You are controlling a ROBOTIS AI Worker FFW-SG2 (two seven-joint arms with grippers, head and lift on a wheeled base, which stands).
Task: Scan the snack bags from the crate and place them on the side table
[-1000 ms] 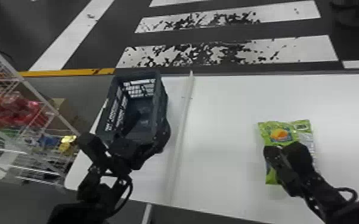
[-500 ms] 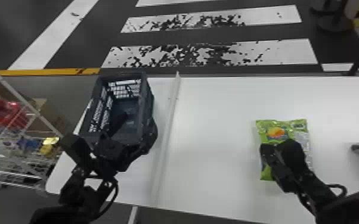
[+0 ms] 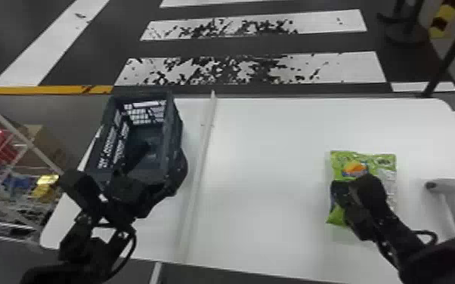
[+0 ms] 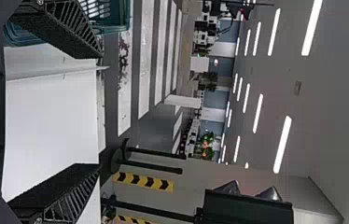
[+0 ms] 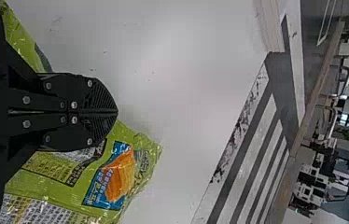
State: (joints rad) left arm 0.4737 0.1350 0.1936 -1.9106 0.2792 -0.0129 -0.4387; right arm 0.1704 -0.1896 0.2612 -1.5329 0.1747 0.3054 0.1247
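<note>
My right gripper [image 3: 351, 196] is at the right of the table, shut on the green snack bag [image 3: 338, 166]. In the right wrist view, the gripper [image 5: 116, 112] has its fingers together over the middle of the bag [image 5: 74, 186], whose orange-and-blue printed end spreads past them. My left gripper [image 3: 124, 189] is at the near end of the dark crate [image 3: 149, 168]. Seen from the left wrist, the gripper [image 4: 100, 112] stands open with nothing between its fingers, one finger overlapping the crate [image 4: 128, 18].
A grey handheld scanner [image 3: 448, 185] is to the right of the bag on the white table [image 3: 268, 151]. A raised white strip [image 3: 196, 170] runs between crate and bag. At far left stands a wire rack [image 3: 22, 141] holding colourful packs.
The head view has swung to the right, bringing the scanner in. Relative to the table, my right gripper has moved right with the bag, nearer the scanner. The left gripper remains by the crate.
</note>
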